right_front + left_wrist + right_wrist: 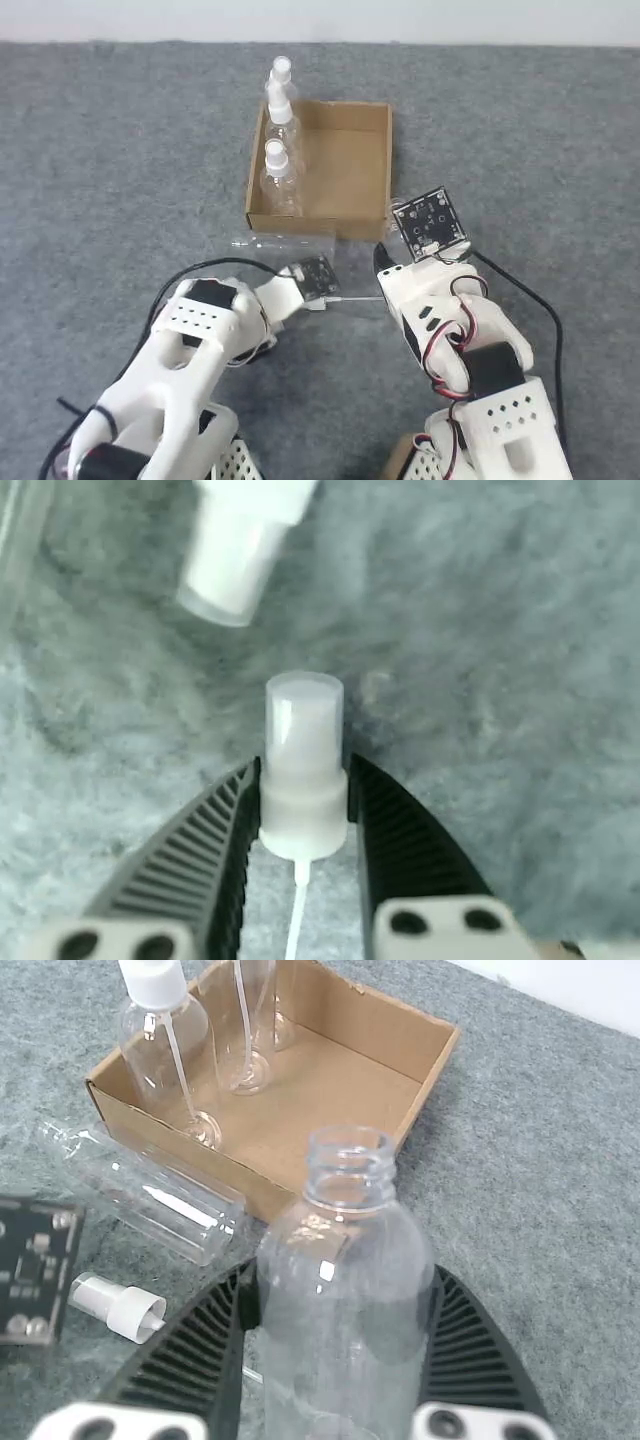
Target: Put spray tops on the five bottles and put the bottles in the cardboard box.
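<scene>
Left gripper [302, 772] clamping white plastic spray top [303, 730] over grey carpet [500, 630]; right gripper [340, 1282] squeezing clear uncapped plastic bottle [345, 1250] near brown cardboard box [385, 1030]. Likely risk: thin dip tube [297, 910] missing narrow neck [348, 1160], bending; bottle slipping, tilting.

A grey, fuzzy mat [100, 150] covers the worktop [560, 130] from side to side, its nap mottled with lighter and darker flecks. Along the far edge runs 1 plain, pale strip of wall [450, 20], meeting the mat in a straight line.
</scene>
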Available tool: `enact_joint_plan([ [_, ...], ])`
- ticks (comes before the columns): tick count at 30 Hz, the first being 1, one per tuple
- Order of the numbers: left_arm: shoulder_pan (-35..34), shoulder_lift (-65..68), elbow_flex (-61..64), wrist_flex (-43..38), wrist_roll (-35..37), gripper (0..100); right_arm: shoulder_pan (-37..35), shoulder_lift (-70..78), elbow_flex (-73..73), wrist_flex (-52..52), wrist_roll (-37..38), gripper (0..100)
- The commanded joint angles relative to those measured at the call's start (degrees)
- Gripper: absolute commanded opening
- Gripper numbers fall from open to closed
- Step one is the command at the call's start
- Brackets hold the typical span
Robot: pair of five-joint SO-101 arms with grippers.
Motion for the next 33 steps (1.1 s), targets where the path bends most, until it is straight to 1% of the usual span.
enact_joint_plan([
  [1,-0.5,-1.7,-2.9,-1.6,3.4,6,0.8,-1.6,-1.0,-1.5,-0.3,13.5],
  [7,-0.7,-2.1,-3.4,-1.7,4.5,6,0.8,-1.6,-1.0,-1.5,-0.3,13.3],
  [11,-0.7,-2.1,-4.5,-1.7,4.5,1,0.8,-1.6,-1.0,-1.5,-0.3,13.3],
  [14,-0.8,-2.1,-5.6,-1.4,4.7,1,0.8,-1.6,-1.0,-1.5,-0.3,13.3],
  [19,-0.8,-2.1,-8.0,-1.3,10.5,1,0.8,-1.6,-1.0,-1.5,-0.3,13.3],
  [25,-0.8,-2.1,-10.4,-1.3,12.0,1,0.8,-1.6,-1.0,-1.5,-0.3,13.3],
  [30,-0.8,-2.2,-12.3,-1.7,17.1,1,0.6,-1.6,-0.5,-1.5,-0.3,13.3],
  [33,-0.8,-2.2,-14.5,-1.6,20.2,1,0.6,-1.6,0.9,-4.0,-0.3,13.3],
])
